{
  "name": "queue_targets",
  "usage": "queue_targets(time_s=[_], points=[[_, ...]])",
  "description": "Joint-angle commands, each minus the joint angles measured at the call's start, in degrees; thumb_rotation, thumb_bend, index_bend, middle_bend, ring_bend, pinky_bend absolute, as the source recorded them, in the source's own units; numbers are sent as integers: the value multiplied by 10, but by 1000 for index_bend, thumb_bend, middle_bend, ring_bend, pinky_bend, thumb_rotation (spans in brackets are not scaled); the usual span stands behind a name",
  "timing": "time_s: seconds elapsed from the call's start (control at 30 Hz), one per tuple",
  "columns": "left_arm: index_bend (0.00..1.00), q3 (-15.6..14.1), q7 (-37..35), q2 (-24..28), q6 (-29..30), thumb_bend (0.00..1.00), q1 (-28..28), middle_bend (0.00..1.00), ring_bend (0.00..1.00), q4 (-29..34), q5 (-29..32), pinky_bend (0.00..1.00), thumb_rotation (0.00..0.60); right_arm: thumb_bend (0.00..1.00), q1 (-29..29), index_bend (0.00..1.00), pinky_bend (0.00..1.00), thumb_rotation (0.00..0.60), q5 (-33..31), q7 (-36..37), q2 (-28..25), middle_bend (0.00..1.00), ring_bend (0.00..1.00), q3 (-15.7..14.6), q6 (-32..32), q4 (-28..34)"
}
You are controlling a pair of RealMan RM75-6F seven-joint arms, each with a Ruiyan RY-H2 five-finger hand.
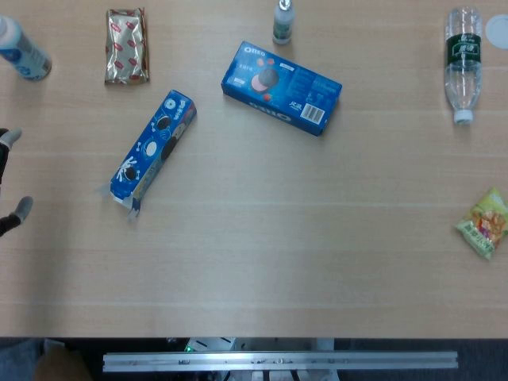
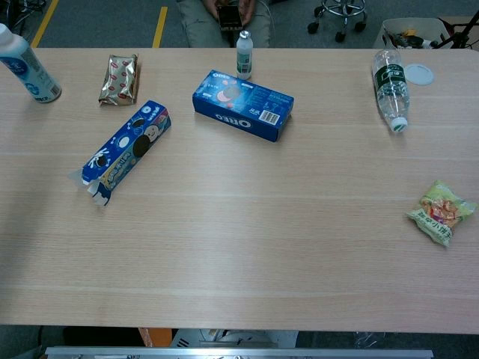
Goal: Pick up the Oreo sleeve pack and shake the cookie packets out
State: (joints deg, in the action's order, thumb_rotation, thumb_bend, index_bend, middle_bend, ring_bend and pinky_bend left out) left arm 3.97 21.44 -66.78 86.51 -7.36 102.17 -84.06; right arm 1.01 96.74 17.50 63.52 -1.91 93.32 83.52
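Note:
The Oreo sleeve pack [image 1: 153, 145] [image 2: 126, 149] is a long narrow blue box lying flat and slanted on the left part of the table. Its lower-left end flap is torn open. No cookie packets show outside it. My left hand [image 1: 5, 171] shows only at the left edge of the head view, well left of the pack. Its grey-tipped fingers [image 1: 22, 208] are apart and hold nothing. The chest view does not show this hand. My right hand is in neither view.
A wider blue Oreo box [image 1: 282, 87] [image 2: 243, 105] lies behind centre, with a small bottle [image 1: 284, 22] behind it. A foil snack pack [image 1: 127, 45] and a white bottle [image 1: 24, 51] are back left. A water bottle [image 1: 463, 67] and a green snack bag [image 1: 486, 224] lie at the right.

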Motion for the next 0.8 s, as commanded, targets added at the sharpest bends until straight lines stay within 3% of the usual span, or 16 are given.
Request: queue_targets(time_s=[0.03,0.43,0.8], points=[[190,0,0,0,-1,168,0,223,205,0,0,400,600,304,0,731,716,600,0,-1,0,688,715,0,0,0],[189,8,-4,13,-21,168,-20,225,205,7,-12,400,600,304,0,731,716,600,-2,-4,-4,688,715,2,-2,6],[190,28,-28,25,-119,167,-89,223,205,48,3,400,600,304,5,731,716,600,-3,-8,-2,688,715,2,-14,6]])
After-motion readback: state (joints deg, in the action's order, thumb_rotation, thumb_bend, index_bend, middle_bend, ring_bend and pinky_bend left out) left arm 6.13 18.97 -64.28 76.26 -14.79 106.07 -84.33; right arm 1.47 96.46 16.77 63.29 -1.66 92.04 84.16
